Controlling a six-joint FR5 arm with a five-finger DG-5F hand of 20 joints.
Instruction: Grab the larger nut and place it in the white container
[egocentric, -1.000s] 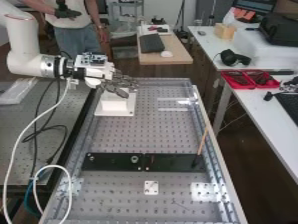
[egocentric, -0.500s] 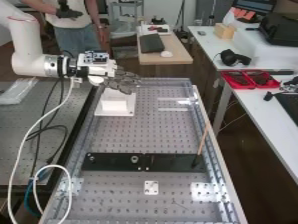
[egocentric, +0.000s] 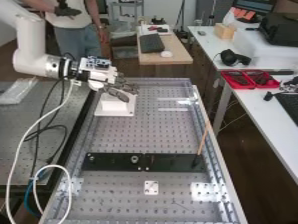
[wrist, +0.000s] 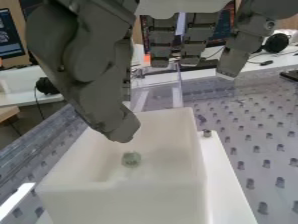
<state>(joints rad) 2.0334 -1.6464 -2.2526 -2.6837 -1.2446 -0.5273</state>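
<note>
1. I have the hand (egocentric: 120, 91) above the white container (wrist: 133, 200), fingers loosely extended, opening slightly, nothing gripped.
2. Nut (wrist: 131, 159) lies on the container's floor, inside the walls, apart from the fingers.
3. Container stands on a white base plate (wrist: 223, 175).
4. Black plate (egocentric: 113, 162) lies nearer the high camera, on the perforated bench (egocentric: 126, 135).

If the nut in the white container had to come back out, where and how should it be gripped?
Best pinched by its outer sides, coming from straight above: the nut is small and sits low inside the container, whose walls likely rule out a sideways approach. The hand is above it.
</note>
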